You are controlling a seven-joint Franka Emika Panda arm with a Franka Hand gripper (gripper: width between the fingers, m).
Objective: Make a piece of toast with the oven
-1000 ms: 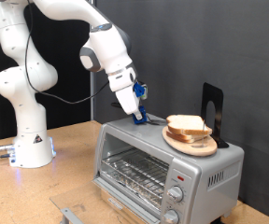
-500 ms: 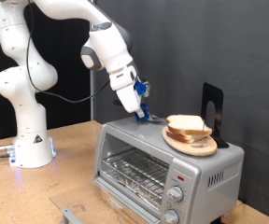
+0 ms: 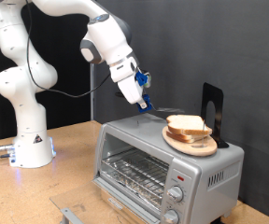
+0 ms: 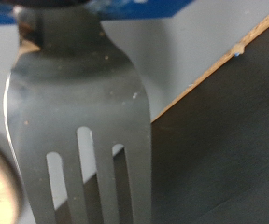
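Exterior view: the white Franka arm reaches from the top left, and its gripper with blue finger pads [image 3: 141, 91] hangs above the left part of the top of the small boxy silver toaster oven [image 3: 167, 159], without touching it. The fingers are clenched on the handle of a dark slotted metal spatula [image 3: 156, 109], whose thin blade points down and to the right, toward the bread, with its tip just above the oven's top. On the right part of this top stands a round wooden plate [image 3: 190, 142] with pale tan bread slices with brown crust [image 3: 187, 125] stacked on it; which of them is the piece for toasting I cannot tell. Behind the plate a black upright stand [image 3: 212, 110] rises. The glass door of the oven is open, the wire rack [image 3: 133, 172] shows inside, and round knobs [image 3: 176, 194] sit on the right front panel. The oven stands on a wooden table [image 3: 69, 149]. In the wrist view the spatula [image 4: 78, 121] fills the middle, its slots clear, with the grey oven top and a dark area behind.
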